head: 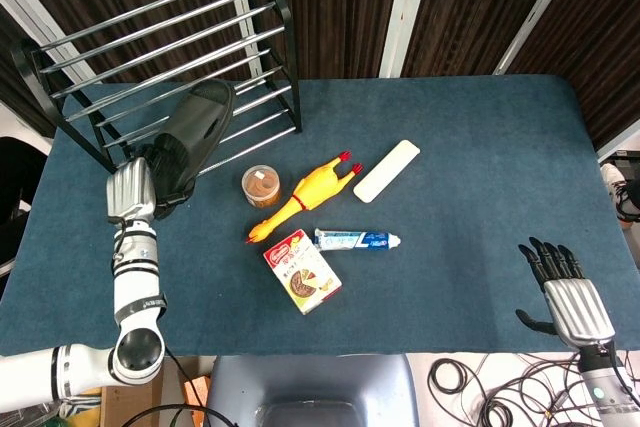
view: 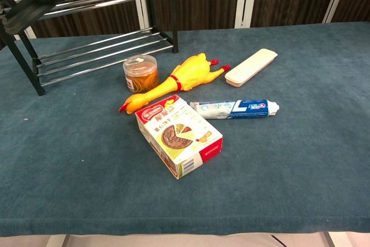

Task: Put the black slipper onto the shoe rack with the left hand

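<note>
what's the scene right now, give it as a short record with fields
left hand: holds the black slipper lifted off the table
slipper position: in front of the shoe rack, not yet set on a shelf
right hand: holds nothing, fingers apart, at the near right table edge
table: blue cloth
other items: round jar, rubber chicken, white case, toothpaste tube, food box

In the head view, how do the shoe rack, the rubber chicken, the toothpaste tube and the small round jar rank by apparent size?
Largest to smallest:
1. shoe rack
2. rubber chicken
3. toothpaste tube, clearly shorter than the chicken
4. round jar
</note>
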You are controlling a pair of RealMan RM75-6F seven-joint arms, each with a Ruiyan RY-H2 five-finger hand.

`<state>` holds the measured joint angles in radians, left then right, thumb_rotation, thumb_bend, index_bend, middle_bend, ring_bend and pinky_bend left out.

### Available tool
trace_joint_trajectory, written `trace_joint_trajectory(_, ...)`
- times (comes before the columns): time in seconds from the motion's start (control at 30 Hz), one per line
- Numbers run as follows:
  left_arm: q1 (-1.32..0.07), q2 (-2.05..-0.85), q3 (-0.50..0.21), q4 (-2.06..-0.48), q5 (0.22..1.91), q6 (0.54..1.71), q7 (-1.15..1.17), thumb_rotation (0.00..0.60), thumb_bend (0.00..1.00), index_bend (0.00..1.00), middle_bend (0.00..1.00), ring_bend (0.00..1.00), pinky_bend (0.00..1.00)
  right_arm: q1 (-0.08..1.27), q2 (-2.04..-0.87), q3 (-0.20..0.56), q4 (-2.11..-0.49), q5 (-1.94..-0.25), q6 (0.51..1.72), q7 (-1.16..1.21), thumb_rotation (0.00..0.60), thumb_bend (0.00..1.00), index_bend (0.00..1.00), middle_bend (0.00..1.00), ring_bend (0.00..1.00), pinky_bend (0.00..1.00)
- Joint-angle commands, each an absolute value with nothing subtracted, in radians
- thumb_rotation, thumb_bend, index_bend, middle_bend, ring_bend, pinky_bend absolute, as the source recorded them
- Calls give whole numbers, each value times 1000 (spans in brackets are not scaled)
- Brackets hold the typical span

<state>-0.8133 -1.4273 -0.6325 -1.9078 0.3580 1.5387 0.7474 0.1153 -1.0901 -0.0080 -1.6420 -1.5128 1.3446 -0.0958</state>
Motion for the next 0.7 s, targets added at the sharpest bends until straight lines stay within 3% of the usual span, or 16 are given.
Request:
trace_joint_trajectory(0.03, -853, -1438, -652, -1872, 324, 1552, 781, 600, 330, 636, 858, 877, 968, 115, -1089, -8, -1642, -1513, 1345, -95, 600, 121, 0, 0, 0, 0)
trace_joint_trajectory(0.7, -953, -1478, -744, -1615, 203, 1483, 755, 600, 331, 535, 840, 866, 947, 110, -1080, -12, -1642, -1518, 1354, -78, 600, 121, 0, 0, 0, 0)
